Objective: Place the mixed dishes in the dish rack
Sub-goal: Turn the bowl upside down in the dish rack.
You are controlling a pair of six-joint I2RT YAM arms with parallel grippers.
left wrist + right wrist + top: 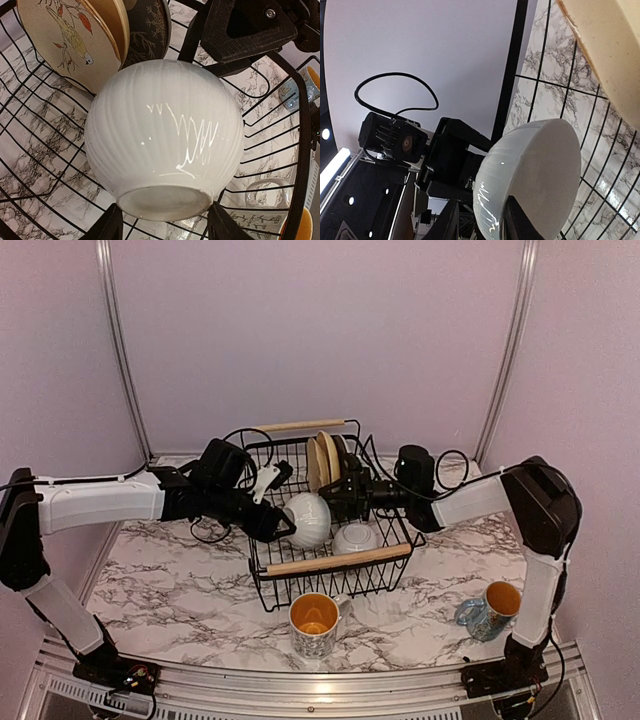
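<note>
L gripper [166,230] clamps white bowl [165,135] near its base, bowl tipped on its side, inside rack [335,560], just in front of upright plates [325,460]. R gripper [482,222]: jaws narrowly apart, one each side of same bowl's rim. 2nd bowl [356,537] lies in rack. Front mug [314,625] and side mug [490,608] stand on table [180,570], outside rack.

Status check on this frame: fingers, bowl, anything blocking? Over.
Left fingers shut on white bowl, inside dish rack. Right fingers straddling its rim, grip unclear. Small bowl close beside it; two mugs outside.
</note>
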